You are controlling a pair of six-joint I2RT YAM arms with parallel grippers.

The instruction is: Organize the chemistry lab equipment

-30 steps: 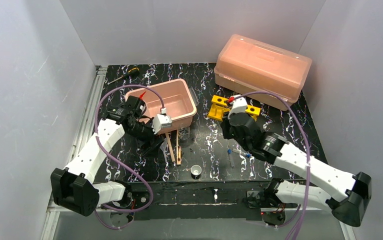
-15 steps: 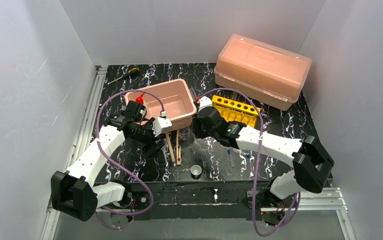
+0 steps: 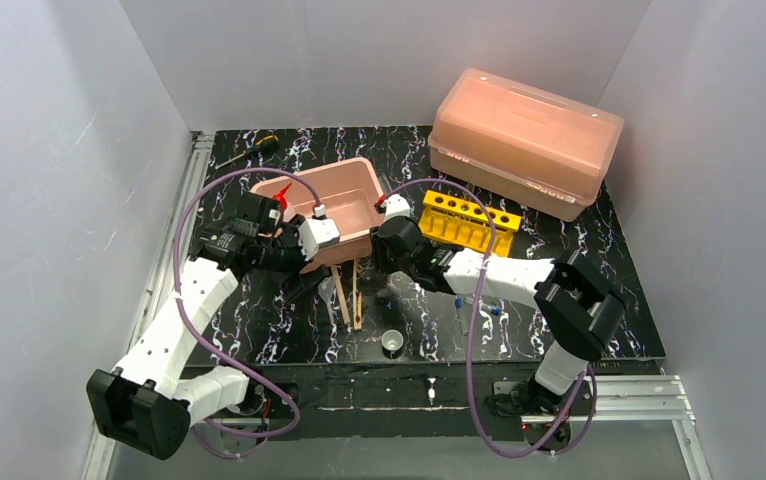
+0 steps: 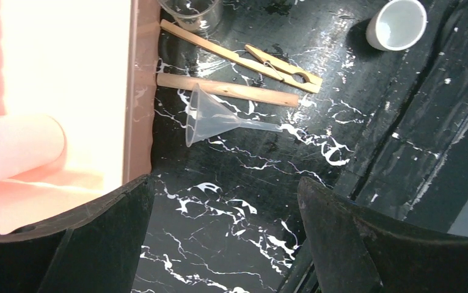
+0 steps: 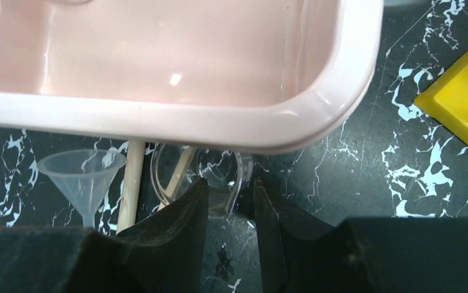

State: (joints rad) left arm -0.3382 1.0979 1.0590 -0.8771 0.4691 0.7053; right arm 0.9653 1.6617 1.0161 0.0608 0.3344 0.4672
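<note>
The white squeeze bottle [image 4: 11,149] lies inside the open pink bin [image 3: 311,169], its red nozzle [image 3: 281,192] showing. My left gripper [image 4: 225,183] hangs open and empty over the mat beside the bin's front wall [image 4: 140,91]. The clear glass beaker [image 5: 198,177] stands just in front of the bin rim [image 5: 158,113]. My right gripper [image 5: 230,183] is open, with the beaker's rim in the gap between its jaws. Wooden clamps [image 4: 283,64] and a clear funnel [image 4: 210,119] lie nearby. The tiny white cup [image 3: 392,342], blue-capped tubes [image 3: 459,310] and yellow rack [image 3: 467,222] rest on the mat.
A big pink lidded box [image 3: 524,135] stands at the back right. A screwdriver [image 3: 249,150] lies at the back left. The two arms [image 3: 304,283] [image 3: 384,268] are close together in front of the bin. White walls enclose the mat.
The right arm swung left from the yellow rack to the beaker, and its jaws widened. The left gripper opened wider and shifted slightly by the bin.
</note>
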